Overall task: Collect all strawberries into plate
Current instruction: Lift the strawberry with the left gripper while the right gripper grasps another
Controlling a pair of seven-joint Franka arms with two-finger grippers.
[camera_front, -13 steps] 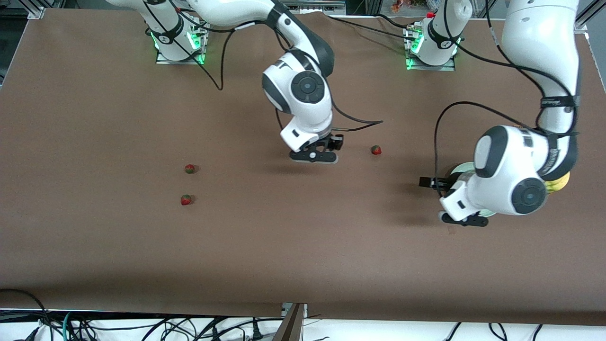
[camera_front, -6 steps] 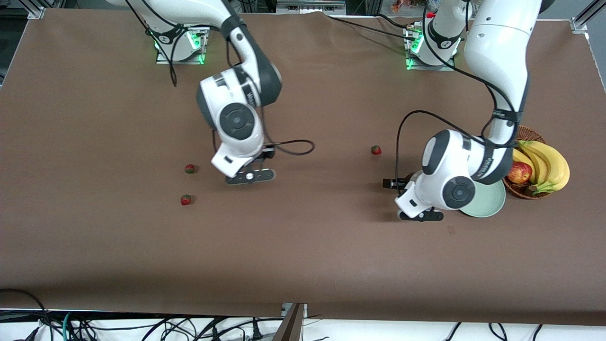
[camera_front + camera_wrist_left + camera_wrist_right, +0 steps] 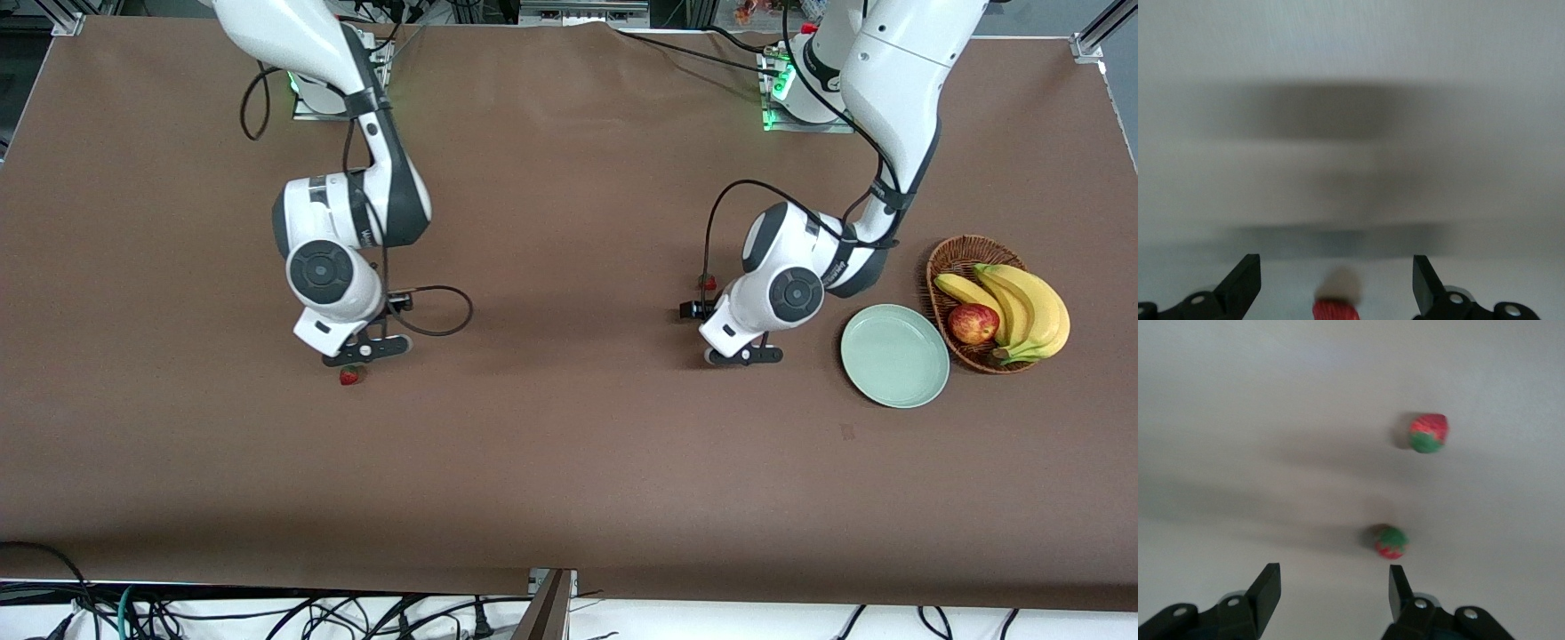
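Both arms have swung toward their berries: the spread right end effector hovers over two strawberries, the spread left end effector over the third, plate bare; each must descend and pinch.

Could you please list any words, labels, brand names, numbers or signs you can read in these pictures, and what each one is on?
No text here can be read.
Right arm: a small dark marking on the wrist housing, too small to read.
Left arm: a similar marking on the wrist band, too small to read.
Plate, basket, table: no lettering visible.
Both wrist views: no text.
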